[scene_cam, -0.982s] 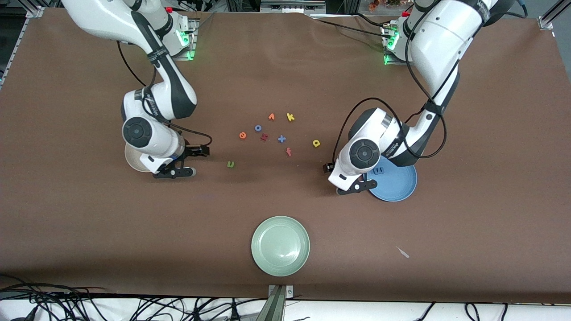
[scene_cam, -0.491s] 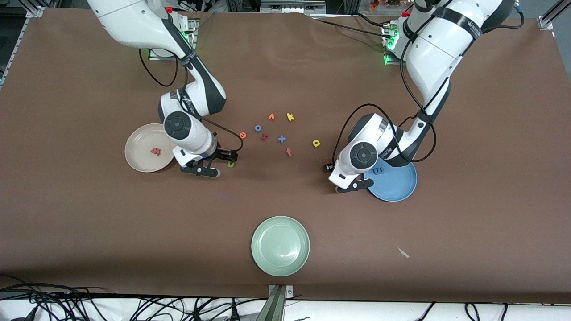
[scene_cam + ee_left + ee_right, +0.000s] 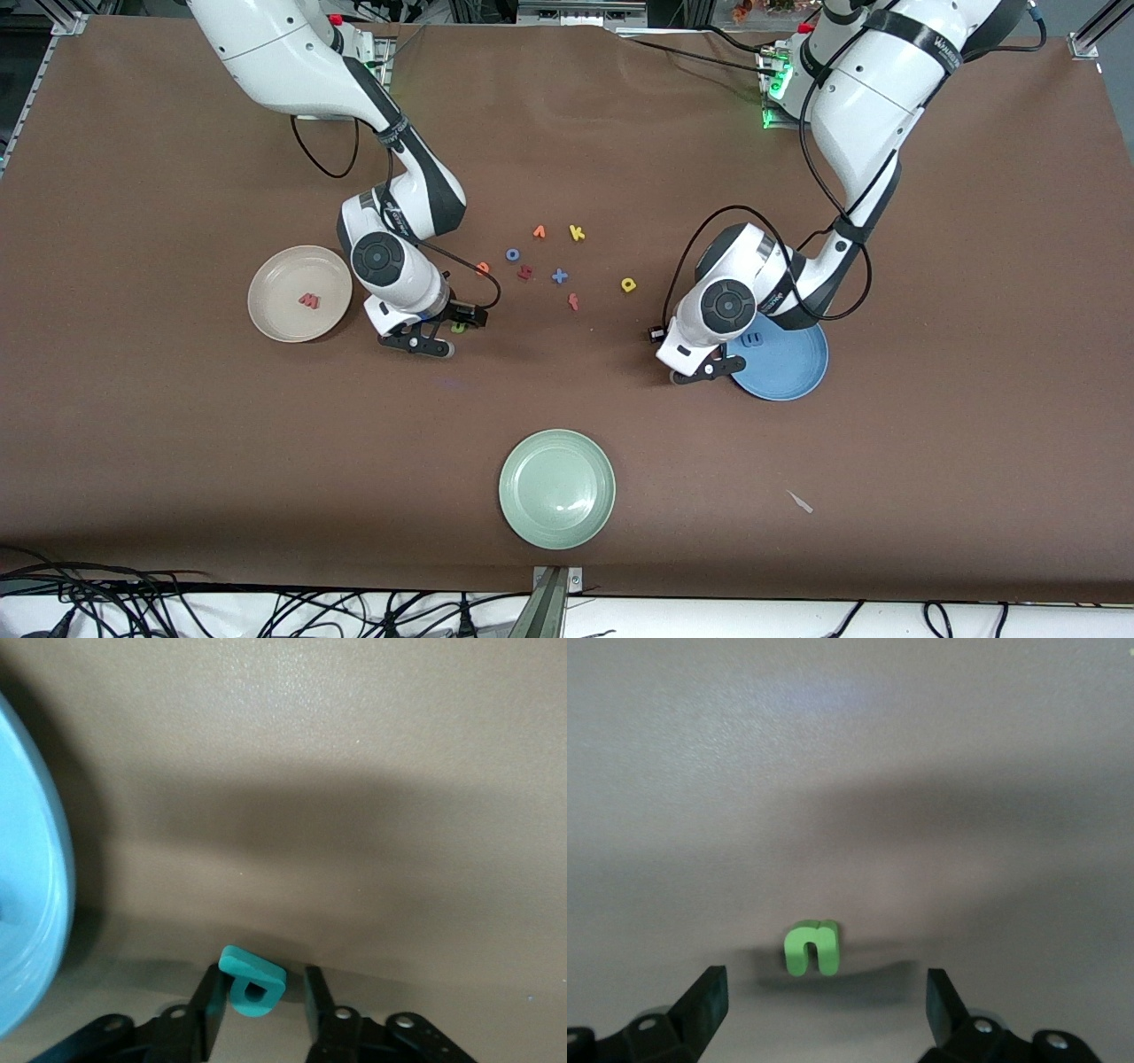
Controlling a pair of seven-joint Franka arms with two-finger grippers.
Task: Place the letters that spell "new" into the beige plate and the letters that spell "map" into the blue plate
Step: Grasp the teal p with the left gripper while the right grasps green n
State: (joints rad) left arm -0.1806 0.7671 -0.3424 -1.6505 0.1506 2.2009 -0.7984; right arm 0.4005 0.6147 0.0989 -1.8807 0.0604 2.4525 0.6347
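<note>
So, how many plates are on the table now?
3. The beige plate is toward the right arm's end, the blue plate toward the left arm's end, and the green plate nearest the front camera.

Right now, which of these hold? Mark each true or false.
1. The pink-red w lies in the beige plate. True.
2. The right pincer is shut on the green n. False: it is open, astride the n, which lies on the table.
3. The blue m lies in the blue plate. True.
4. The yellow a is in the blue plate. False: it lies on the table.
5. The left pincer is over the beige plate. False: it is at the teal p, beside the blue plate.
</note>
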